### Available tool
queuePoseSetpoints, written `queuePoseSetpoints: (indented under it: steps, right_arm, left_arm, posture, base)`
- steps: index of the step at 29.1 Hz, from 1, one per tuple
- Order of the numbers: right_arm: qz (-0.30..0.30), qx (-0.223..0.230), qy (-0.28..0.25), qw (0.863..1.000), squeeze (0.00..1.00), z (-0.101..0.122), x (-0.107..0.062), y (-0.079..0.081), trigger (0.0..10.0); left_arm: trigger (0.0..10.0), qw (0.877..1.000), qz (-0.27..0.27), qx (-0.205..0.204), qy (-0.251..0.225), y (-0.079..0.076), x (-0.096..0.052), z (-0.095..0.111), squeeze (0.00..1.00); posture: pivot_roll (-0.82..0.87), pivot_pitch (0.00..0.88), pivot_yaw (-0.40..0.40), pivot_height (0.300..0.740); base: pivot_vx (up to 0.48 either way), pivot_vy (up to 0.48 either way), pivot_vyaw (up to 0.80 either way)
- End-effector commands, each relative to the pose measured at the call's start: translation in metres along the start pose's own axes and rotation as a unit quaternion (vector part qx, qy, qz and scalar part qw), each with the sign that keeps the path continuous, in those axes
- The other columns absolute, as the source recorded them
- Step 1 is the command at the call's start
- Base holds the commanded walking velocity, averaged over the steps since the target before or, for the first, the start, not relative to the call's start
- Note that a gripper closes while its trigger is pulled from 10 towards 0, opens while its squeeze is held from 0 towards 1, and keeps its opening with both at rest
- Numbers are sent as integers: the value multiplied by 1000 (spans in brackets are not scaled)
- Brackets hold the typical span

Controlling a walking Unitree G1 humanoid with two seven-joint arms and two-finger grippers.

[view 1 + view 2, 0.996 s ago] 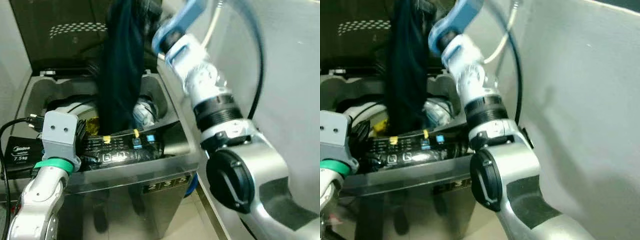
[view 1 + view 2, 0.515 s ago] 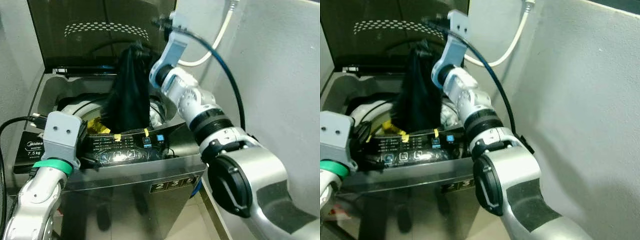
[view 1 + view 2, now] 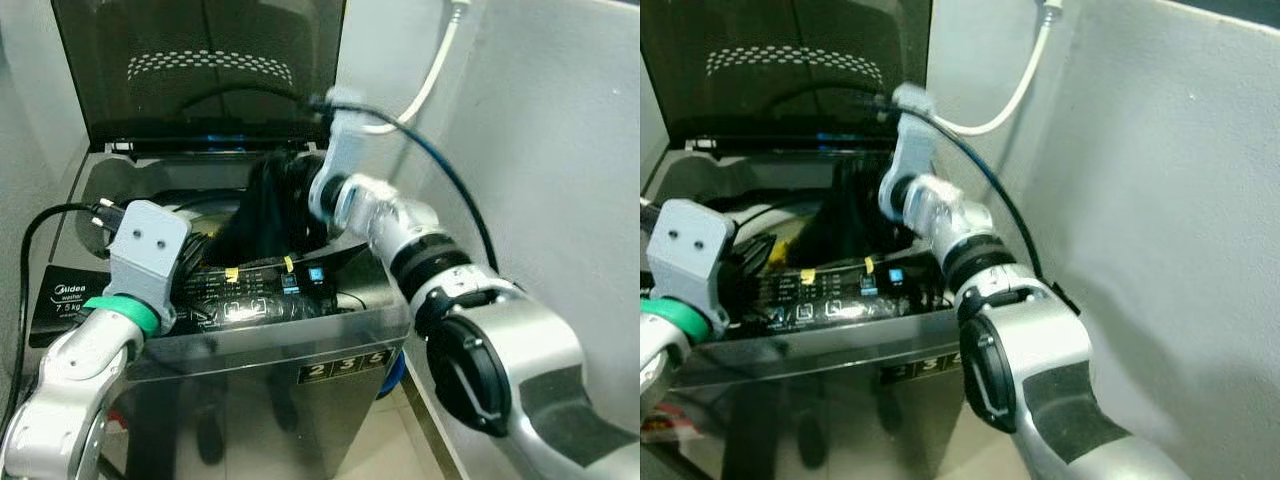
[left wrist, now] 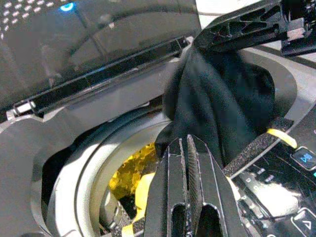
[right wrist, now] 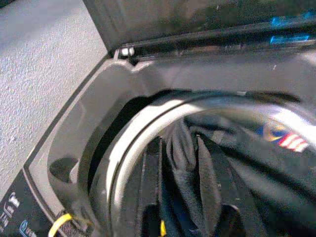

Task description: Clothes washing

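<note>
The right end effector (image 5: 180, 197) pinched a dark garment (image 3: 265, 205), which hung into the drum opening (image 5: 163, 118) of the top-loading washing machine (image 3: 250, 345). The left end effector (image 4: 190, 163), fingers pressed together, hovered at the drum's front edge near the control panel (image 3: 255, 295). The lid (image 3: 200, 70) stood raised.

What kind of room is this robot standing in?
Probably a home laundry corner. A top-loading washing machine stands with its lid raised, the right gripper holds a dark garment over the drum, and a white hose runs down the wall.
</note>
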State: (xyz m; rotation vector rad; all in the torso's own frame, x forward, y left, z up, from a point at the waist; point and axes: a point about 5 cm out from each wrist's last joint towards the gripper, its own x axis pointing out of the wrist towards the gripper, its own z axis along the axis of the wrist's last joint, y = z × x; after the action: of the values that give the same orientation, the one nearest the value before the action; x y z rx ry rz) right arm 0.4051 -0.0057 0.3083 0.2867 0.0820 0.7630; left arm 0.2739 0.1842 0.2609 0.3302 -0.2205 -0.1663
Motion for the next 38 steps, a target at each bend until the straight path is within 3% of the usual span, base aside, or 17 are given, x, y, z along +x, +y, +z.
queuePoseSetpoints:
  steps: [1,6,12,17,19,20,24,26,29,30,31,32,34,35,38]
  right_arm:
    - [4,16,-15,1000,0,5,0,1,10000]
    - [7,50,-44,998,0,20,-4,-2,10000]
    - [11,55,-67,996,0,33,-10,-8,10000]
    - [2,51,-103,993,0,42,-21,-23,10000]
    - [-6,61,-122,991,0,40,-24,-30,10000]
    - [-40,33,-150,987,0,28,-32,-44,10000]
    - [-62,12,-168,984,0,20,-39,-52,10000]
    - [-119,-43,-221,967,0,1,-61,-63,10000]
    - [-119,-43,-221,967,0,1,-61,-63,10000]
    - [-134,-56,-240,960,0,-6,-74,-62,10000]
    - [-134,-56,-240,960,0,-6,-74,-62,10000]
    - [-142,-79,-263,951,0,-12,-90,-58,10000]
    - [-142,-79,-263,951,0,-12,-90,-58,10000]
    - [-138,-73,-282,947,0,-17,-101,-54,10000]
    - [-156,-52,-287,944,0,-30,-110,-56,10000]
  left_arm:
    - [10000,1000,7,-3,9,0,1,-1,0]
    - [10000,1000,0,-13,13,1,2,-1,0]
    - [10000,1000,-5,-17,14,1,6,1,0]
    - [10000,1000,5,-22,17,0,13,1,0]
    - [10000,999,23,-31,29,2,18,-4,0]
    - [10000,997,39,-60,38,-1,23,-10,0]
    - [10000,995,47,-80,44,-4,26,-13,0]
    - [10000,994,38,-91,40,-13,28,-18,0]
    - [10000,994,38,-91,40,-13,28,-18,0]
    - [10000,994,31,-95,38,-17,29,-21,0]
    - [10000,994,31,-95,38,-17,29,-21,0]
    - [10000,994,27,-103,18,-21,31,-19,0]
    - [10000,994,27,-103,18,-21,31,-19,0]
    - [10000,993,22,-112,4,-25,32,-17,0]
    - [10000,992,26,-126,-2,-29,30,-21,0]
  posture:
    - [87,44,9,740]
    - [80,38,22,740]
    - [67,25,32,740]
    - [67,12,25,740]
    - [67,18,21,740]
    - [50,21,41,740]
    - [51,22,41,740]
    - [16,27,62,740]
    - [16,27,62,740]
    - [2,29,72,740]
    - [2,29,72,740]
    - [-10,22,79,740]
    - [-10,22,79,740]
    - [-18,7,66,740]
    - [-29,0,78,740]
  base:
    - [0,0,0]
    - [0,0,0]
    - [0,0,0]
    - [0,0,0]
    - [0,0,0]
    - [0,0,0]
    - [0,0,0]
    - [0,0,0]
    - [0,0,0]
    - [0,0,0]
    - [0,0,0]
    - [0,0,0]
    - [0,0,0]
    - [0,0,0]
    - [0,0,0]
